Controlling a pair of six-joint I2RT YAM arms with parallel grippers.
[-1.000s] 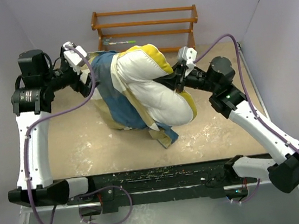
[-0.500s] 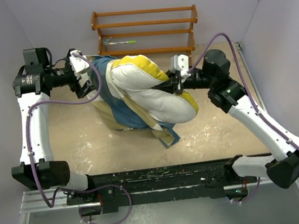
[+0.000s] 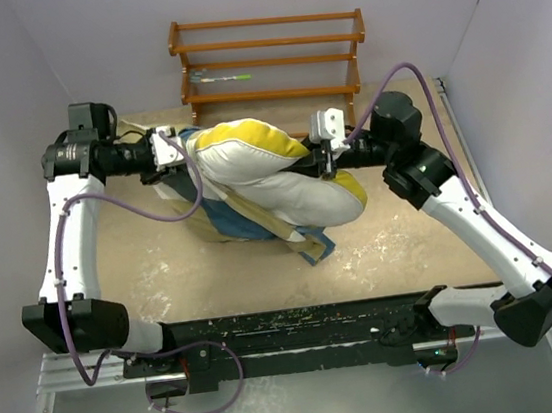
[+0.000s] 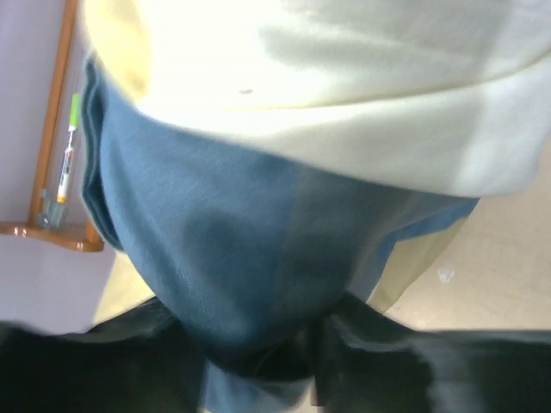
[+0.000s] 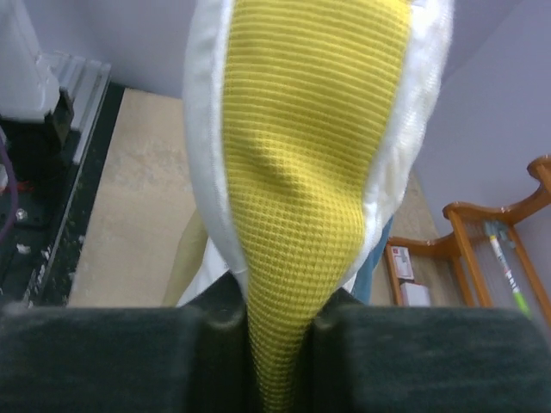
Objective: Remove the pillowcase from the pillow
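My left pincer (image 4: pixel 267 366) is closing on a bunched fold of the blue pillowcase (image 4: pixel 224 249) at the left end of the bundle. My right pincer (image 5: pixel 280 344) is closed on the yellow edge of the pillow (image 5: pixel 310 138), with the mesh trim pinched between both fingers. The pillow stretches between my two arms toward the back of the worktop (image 3: pixel 153 272), its cream side up. The pillowcase covers only its left end and lower near side. A tan-and-blue flap trails onto the worktop in front. A wooden rack (image 3: pixel 266 41) stands behind, against the wall.
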